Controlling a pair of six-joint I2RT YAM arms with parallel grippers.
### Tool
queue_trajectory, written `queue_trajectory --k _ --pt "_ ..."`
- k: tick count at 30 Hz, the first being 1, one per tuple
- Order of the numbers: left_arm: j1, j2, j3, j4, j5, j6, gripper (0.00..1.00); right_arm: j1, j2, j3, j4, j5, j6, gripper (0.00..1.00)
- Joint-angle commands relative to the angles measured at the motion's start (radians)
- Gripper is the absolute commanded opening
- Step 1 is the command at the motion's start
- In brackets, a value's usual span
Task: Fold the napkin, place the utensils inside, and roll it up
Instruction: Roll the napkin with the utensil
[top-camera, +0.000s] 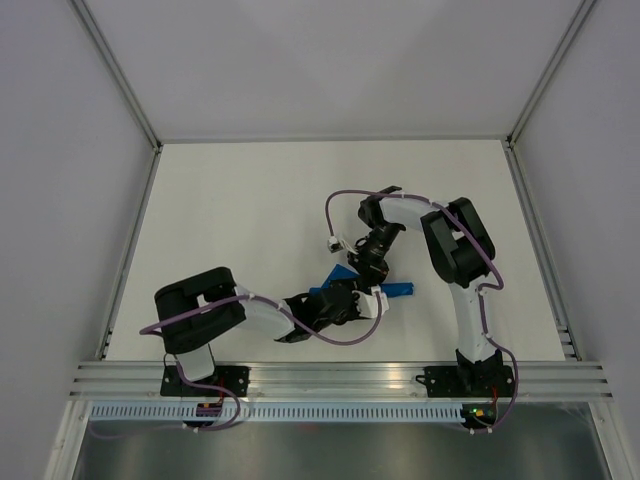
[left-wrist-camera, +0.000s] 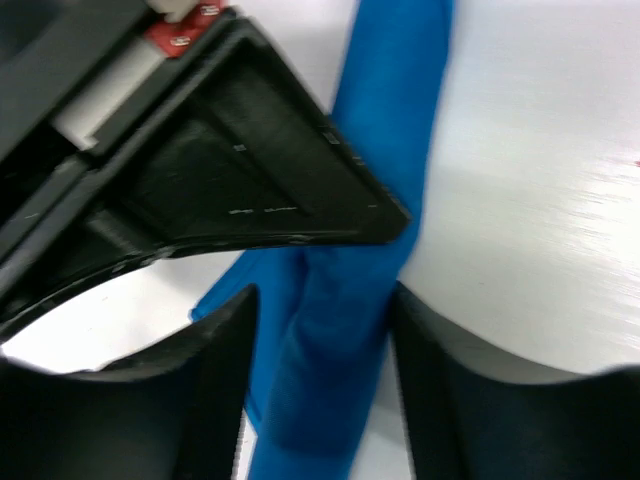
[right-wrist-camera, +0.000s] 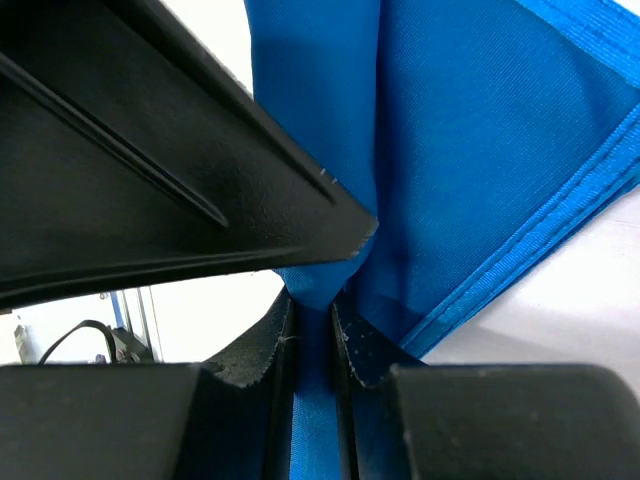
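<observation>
The bright blue napkin (top-camera: 400, 290) lies rolled into a narrow bundle on the white table, mostly hidden under both grippers. My left gripper (top-camera: 352, 300) has its fingers on either side of the roll (left-wrist-camera: 380, 150), closing, but it is not yet shut on it (left-wrist-camera: 320, 300). My right gripper (top-camera: 362, 265) stands just behind it and is shut (right-wrist-camera: 312, 320) on a pinched fold of the napkin (right-wrist-camera: 480, 150), whose hemmed edge hangs to the right. The right gripper's black body (left-wrist-camera: 250, 170) fills the upper left of the left wrist view. No utensils are in view.
The white table (top-camera: 250, 200) is walled by pale panels on three sides. An aluminium rail (top-camera: 340, 378) runs along the near edge by the arm bases. A purple cable (top-camera: 345, 195) loops above the right arm.
</observation>
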Motion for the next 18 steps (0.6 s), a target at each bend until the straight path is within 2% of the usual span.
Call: queue_trajectory --k 1,3,4,7,9,10,14,18 --pt "0.022 0.025 0.038 -0.110 0.072 0.010 0.56 -0.004 0.066 -0.001 0.073 0.116 -0.069 0.16" --pt "0.030 0.032 0.065 -0.196 0.113 -0.022 0.47 -0.003 0.075 0.006 0.060 0.112 -0.075 0.15" --pt "0.031 0.037 0.073 -0.213 0.138 -0.030 0.34 -0.004 0.079 0.011 0.056 0.109 -0.077 0.15" --pt "0.034 0.052 0.087 -0.258 0.179 -0.057 0.17 -0.004 0.083 0.018 0.051 0.106 -0.080 0.16" --pt "0.040 0.057 0.110 -0.287 0.203 -0.082 0.11 -0.003 0.082 0.019 0.048 0.103 -0.081 0.20" --pt "0.052 0.062 0.118 -0.326 0.235 -0.091 0.04 -0.003 0.080 0.019 0.051 0.101 -0.080 0.21" --pt "0.076 0.068 0.142 -0.383 0.320 -0.129 0.02 -0.008 0.050 0.008 0.057 0.080 -0.075 0.37" --pt "0.112 0.068 0.144 -0.402 0.425 -0.168 0.02 -0.026 -0.016 -0.012 0.105 0.050 -0.042 0.58"
